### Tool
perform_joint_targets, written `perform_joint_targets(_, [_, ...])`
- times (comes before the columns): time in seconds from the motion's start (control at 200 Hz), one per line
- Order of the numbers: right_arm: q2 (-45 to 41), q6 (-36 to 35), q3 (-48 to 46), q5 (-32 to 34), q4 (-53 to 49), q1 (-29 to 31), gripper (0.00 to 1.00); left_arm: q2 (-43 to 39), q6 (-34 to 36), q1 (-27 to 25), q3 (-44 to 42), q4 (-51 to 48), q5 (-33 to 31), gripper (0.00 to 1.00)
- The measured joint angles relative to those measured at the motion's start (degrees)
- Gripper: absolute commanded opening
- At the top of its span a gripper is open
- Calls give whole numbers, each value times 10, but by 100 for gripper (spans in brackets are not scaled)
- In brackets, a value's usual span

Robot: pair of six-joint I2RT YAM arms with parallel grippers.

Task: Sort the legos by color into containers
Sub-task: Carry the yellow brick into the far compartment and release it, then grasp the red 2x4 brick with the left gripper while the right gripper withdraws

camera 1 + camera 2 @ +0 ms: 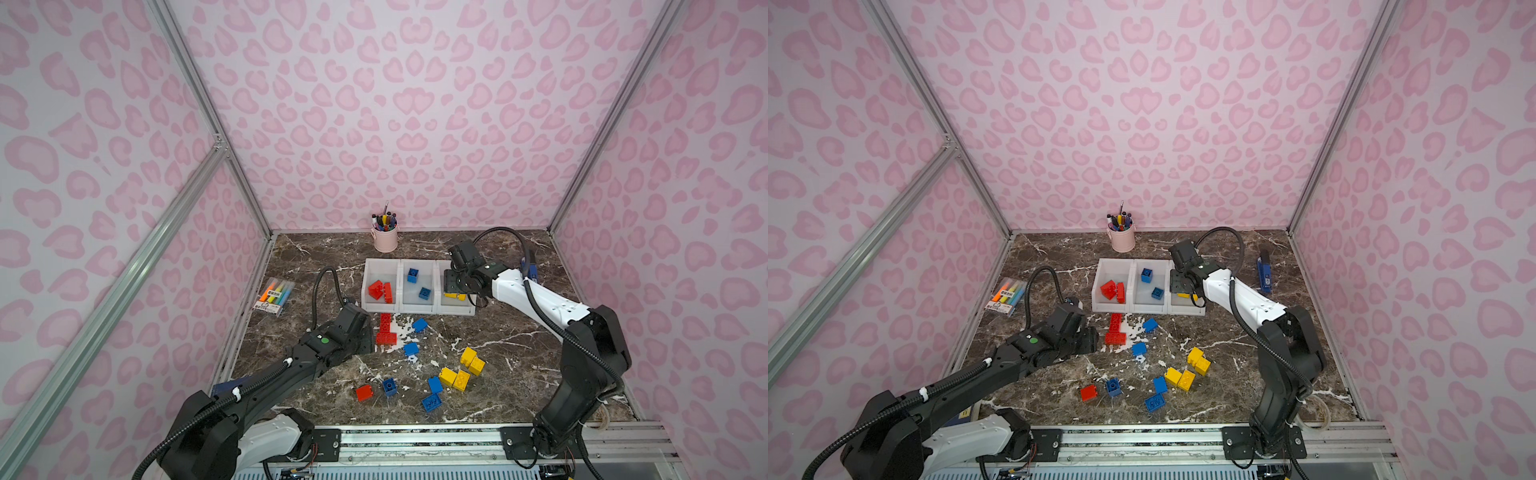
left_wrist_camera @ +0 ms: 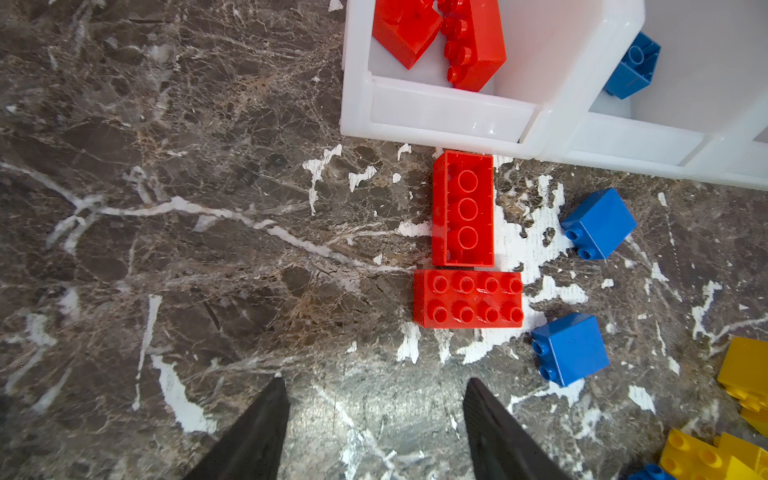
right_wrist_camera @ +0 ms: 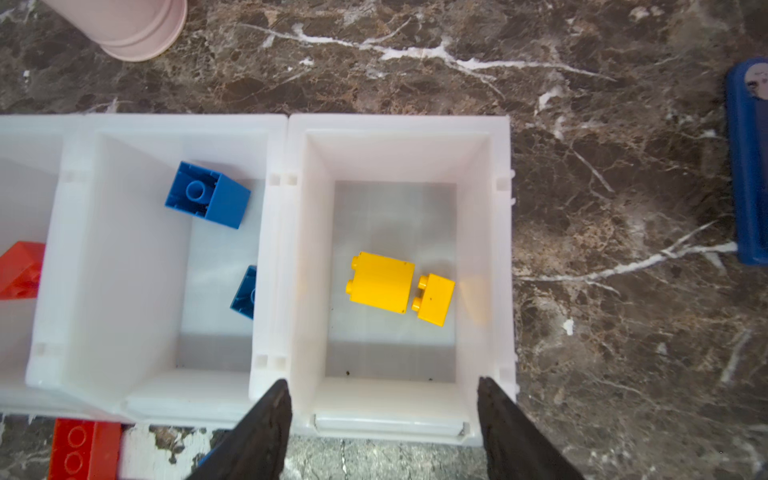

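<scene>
Legos [image 3: 380, 282], two yellow, lie below the right gripper [image 3: 382, 380], its jaws apart and empty over the rightmost of the containers [image 3: 399, 122], while the left gripper [image 2: 374, 379], likewise spread and empty, hovers beside two red bricks [image 2: 467, 299] on the table [image 2: 166, 208].

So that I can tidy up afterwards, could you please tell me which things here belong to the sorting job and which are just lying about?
Part of the job: red bricks, blue bricks, yellow bricks, on the table and in the three white bins.
Just lying about: pink pen cup, highlighter pack, blue stapler.
</scene>
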Motion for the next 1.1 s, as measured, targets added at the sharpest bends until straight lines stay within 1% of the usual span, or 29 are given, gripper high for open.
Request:
perform_joint_targets(0.35, [-100, 35, -133, -9, 14, 73, 71, 16, 4, -1, 0, 4, 4, 69])
perform_joint_targets(0.63, [-183, 83, -231, -17, 22, 88, 71, 39, 19, -9, 4, 4, 13, 69])
perform_joint_targets(0.775, [-203, 110, -257, -17, 27, 94, 71, 69, 30, -15, 19, 5, 19, 69])
perform_joint_targets(0.91, [-209, 123, -260, -16, 30, 100, 71, 107, 40, -28, 42, 14, 26, 69])
perform_joint_targets(0.995, [-209, 128, -259, -15, 30, 102, 71, 129, 45, -37, 55, 20, 28, 72])
perform_joint_targets(1.1, [-208, 133, -255, -14, 32, 104, 71, 155, 47, -52, 72, 24, 28, 76])
